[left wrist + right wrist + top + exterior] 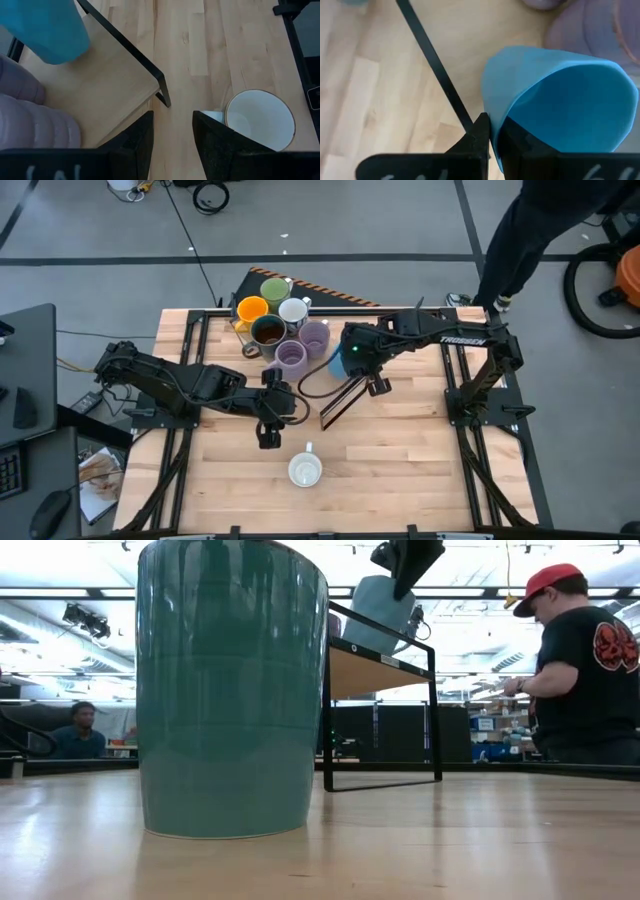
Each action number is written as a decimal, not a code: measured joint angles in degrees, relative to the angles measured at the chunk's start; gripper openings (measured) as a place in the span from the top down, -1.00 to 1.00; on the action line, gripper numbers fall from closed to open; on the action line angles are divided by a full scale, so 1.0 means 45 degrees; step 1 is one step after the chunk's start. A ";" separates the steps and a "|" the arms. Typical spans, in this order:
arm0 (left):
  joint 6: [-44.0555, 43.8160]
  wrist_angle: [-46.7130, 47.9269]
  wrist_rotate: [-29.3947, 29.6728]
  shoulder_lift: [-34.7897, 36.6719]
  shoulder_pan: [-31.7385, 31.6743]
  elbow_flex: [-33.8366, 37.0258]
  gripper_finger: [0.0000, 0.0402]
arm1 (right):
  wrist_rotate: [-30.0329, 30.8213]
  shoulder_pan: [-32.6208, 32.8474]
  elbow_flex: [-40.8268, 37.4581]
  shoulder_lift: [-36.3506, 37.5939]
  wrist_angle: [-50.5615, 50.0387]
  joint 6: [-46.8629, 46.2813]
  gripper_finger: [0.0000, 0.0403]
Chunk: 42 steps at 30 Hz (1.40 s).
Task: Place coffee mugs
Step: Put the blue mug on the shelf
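The right tool [492, 132] was clenched on the rim of the blue mug [560, 95], one finger inside the wall and one outside, and held it tilted above the table [420, 460]. From above, that mug [340, 361] showed just right of the cluster of mugs, at the far left end of a small black-framed wooden shelf [345, 395]; in the low view it hung over the shelf's top board, clear of it.

The cluster stood at the far edge of the table: a green mug [274, 289] farthest back, an orange mug [251, 309] to its left, a white mug [293, 311] beside them, a dark brown mug [268, 331] nearer, and two lavender mugs [291, 358] and [314, 336] nearest the shelf. They were packed close, several touching.

The left tool [268, 436] hovered near the table's middle with its fingers [137, 137] apart and nothing between them. Just near and right of it another white mug [305, 470] stood upright and alone, its handle toward the far side.

A teal mug [232, 690] filled the low view close to the camera. Beyond the table a person [585, 670] in a red cap stood at the right.
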<state>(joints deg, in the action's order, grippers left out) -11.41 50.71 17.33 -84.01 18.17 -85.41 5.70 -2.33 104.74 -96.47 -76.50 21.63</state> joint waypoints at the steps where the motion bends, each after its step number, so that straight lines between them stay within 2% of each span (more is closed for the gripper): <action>1: -0.0002 -0.0003 -0.0003 0.0000 -0.0003 0.0000 0.30 | -0.0112 -0.0029 0.0073 0.0001 -0.0003 -0.0238 0.88; 7: 0.0003 -0.0027 0.0002 0.0000 0.0000 0.0000 0.30 | -0.0302 -0.0130 0.0255 0.0010 -0.0016 -0.1099 0.88; 27: -0.0064 -0.0012 -0.0002 0.0000 0.0000 0.0000 0.30 | -0.0568 -0.0873 0.0167 -0.0423 -0.0333 -0.0248 0.88; 34: -0.0218 -0.0003 -0.0003 0.0000 0.0000 0.0000 0.30 | -0.0516 -0.0873 0.0167 -0.0423 -0.0252 -0.0189 0.71; 42: -0.0318 0.0006 -0.0003 0.0000 0.0015 0.0000 0.30 | -0.0526 -0.0844 0.0167 -0.0423 -0.0264 -0.0102 0.67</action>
<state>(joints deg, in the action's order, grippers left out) -12.84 50.73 17.32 -84.01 18.24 -85.41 3.33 -6.13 105.49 -98.37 -77.68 21.17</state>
